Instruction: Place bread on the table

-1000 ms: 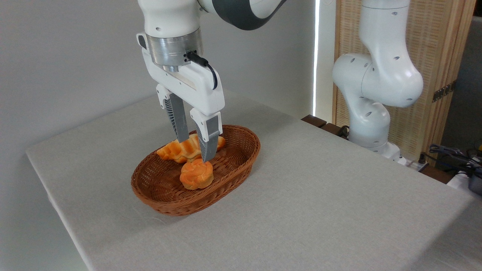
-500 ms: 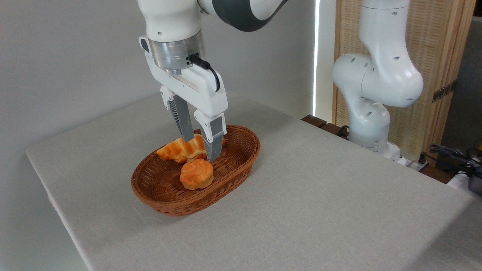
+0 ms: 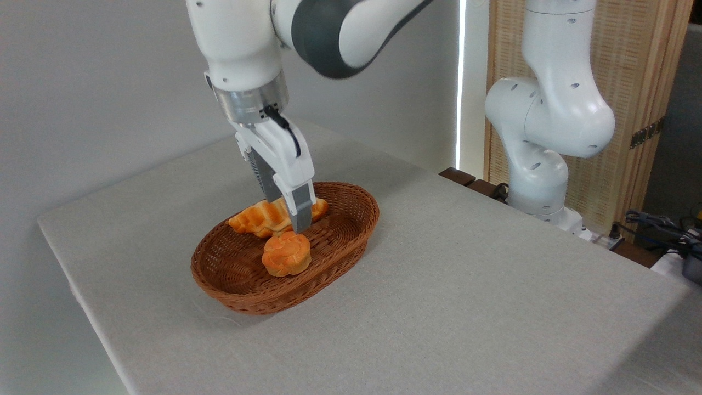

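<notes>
Compared with half a second ago, the wrist is turned only slightly, and the two fingers are still standing partly one behind the other from this camera. The tips are also sitting lower.

The gripper [image 3: 293, 216] is above the wicker basket [image 3: 351, 233], its fingers straddling the right part of the bread [image 3: 260, 218]. The near finger [image 3: 300, 207] is covering the pastry's front edge and the far finger is mostly in view to the left. The jaws are standing wide open, but because of the overlap with the pastry, I cannot tell whether they are pressing on the bread yet.

The bread is lying in the back half of the basket, its long axis running left to right and tilting slightly up toward the right. One tapered end is pointing at the left rim, the other at the back right rim. The round bun [image 3: 286, 254] is sitting just in front of it, near the fingertip. The basket is resting on the table [image 3: 466, 285].
</notes>
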You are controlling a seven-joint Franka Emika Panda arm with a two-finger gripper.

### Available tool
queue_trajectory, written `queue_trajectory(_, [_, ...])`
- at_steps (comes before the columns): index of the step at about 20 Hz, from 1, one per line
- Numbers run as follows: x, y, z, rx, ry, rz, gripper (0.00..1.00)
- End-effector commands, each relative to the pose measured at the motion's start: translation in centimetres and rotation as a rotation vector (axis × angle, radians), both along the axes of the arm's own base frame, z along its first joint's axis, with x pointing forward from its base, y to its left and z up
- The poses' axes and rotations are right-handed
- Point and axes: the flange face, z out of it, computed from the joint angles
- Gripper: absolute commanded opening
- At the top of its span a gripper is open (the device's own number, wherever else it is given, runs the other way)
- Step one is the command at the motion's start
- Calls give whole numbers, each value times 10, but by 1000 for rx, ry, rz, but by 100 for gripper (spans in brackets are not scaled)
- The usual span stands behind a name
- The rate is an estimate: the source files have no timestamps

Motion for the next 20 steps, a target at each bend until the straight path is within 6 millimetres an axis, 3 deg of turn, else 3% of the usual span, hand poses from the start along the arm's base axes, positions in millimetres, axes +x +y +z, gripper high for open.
queue_trajectory(1, [-12,-24,-20,-40,16,-56,100])
queue_trajectory(6, [-16,-48,-36,-111,61,-59,100])
queue_trajectory(11, [-15,-53,-42,-132,74,-63,100])
queue_trajectory(16, [-17,-76,-58,-125,99,-107,100])
queue_trajectory(20, [-16,-76,-63,-79,92,-141,97])
